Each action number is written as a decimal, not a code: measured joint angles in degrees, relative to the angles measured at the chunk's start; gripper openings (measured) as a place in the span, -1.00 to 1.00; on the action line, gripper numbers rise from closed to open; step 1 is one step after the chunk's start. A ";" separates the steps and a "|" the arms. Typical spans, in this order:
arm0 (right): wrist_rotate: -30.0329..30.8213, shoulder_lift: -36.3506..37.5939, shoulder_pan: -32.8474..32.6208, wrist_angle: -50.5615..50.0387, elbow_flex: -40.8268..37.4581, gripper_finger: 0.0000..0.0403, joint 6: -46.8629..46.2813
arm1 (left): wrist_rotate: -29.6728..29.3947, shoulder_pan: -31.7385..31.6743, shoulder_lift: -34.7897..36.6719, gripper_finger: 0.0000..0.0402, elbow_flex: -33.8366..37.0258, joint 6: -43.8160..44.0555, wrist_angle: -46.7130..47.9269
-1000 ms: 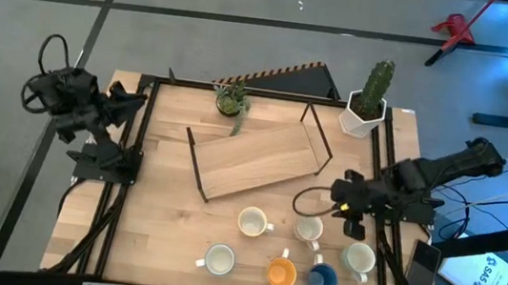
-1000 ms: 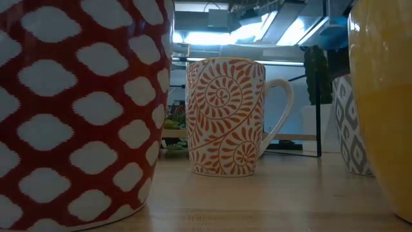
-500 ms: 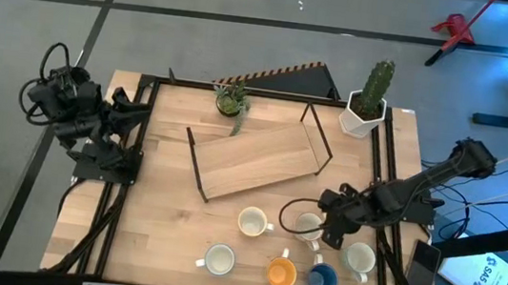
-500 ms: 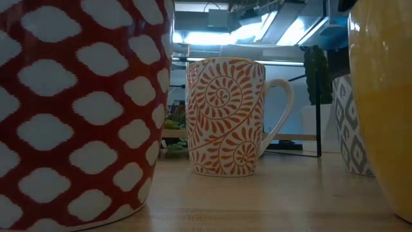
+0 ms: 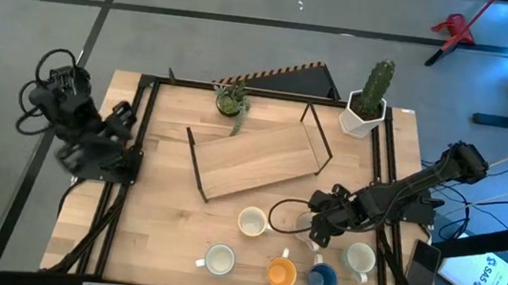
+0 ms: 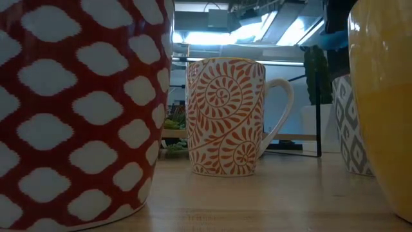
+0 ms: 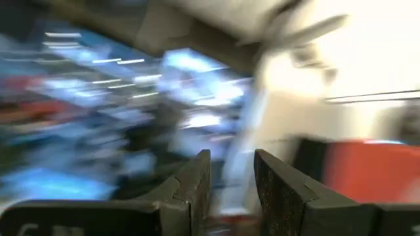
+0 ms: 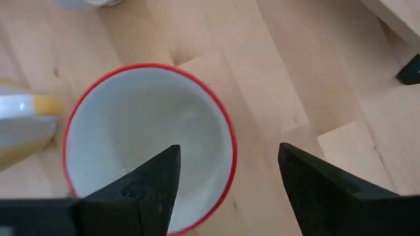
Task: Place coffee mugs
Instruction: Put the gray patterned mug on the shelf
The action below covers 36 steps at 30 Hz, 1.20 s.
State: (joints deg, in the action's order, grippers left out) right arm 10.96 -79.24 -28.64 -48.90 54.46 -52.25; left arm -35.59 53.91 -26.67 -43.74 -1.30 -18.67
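Six coffee mugs stand upright on their bases near the table's front edge: white ones, an orange one, a blue one, and a red-rimmed one under my right gripper. My right gripper is open above that mug, with one finger over its hollow and the other outside its rim. I see no touch. In the low view this mug shows a grey diamond pattern. My left gripper is raised high above the table's left edge, open by a narrow gap and with nothing in it.
A wooden tray on a black wire frame lies slanted at mid-table, behind the mugs. A cactus in a white pot and a small green plant stand at the far edge. Black rails run along both sides of the table.
My right gripper has gone toward the table's left and near edges and come over the red-rimmed mug. My left arm has shifted a little beside the table's left edge. The mugs have stayed where they were.
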 joint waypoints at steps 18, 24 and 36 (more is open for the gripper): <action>-5.53 -2.04 3.28 -0.55 0.02 -0.73 -3.47 | -17.22 -0.07 -1.75 -0.44 -11.73 37.56 47.69; -5.47 -2.04 3.28 -0.33 0.05 -0.92 -4.17 | -10.21 -0.21 -2.23 -0.44 -11.77 40.91 48.96; -5.11 -2.02 7.83 -1.18 4.86 -0.98 1.77 | 9.14 -5.84 -2.21 -0.44 -11.85 29.69 39.22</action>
State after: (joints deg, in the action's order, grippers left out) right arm 5.85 -81.25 -20.82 -50.08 59.31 -50.48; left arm -26.45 48.07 -28.88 -55.59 28.39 20.55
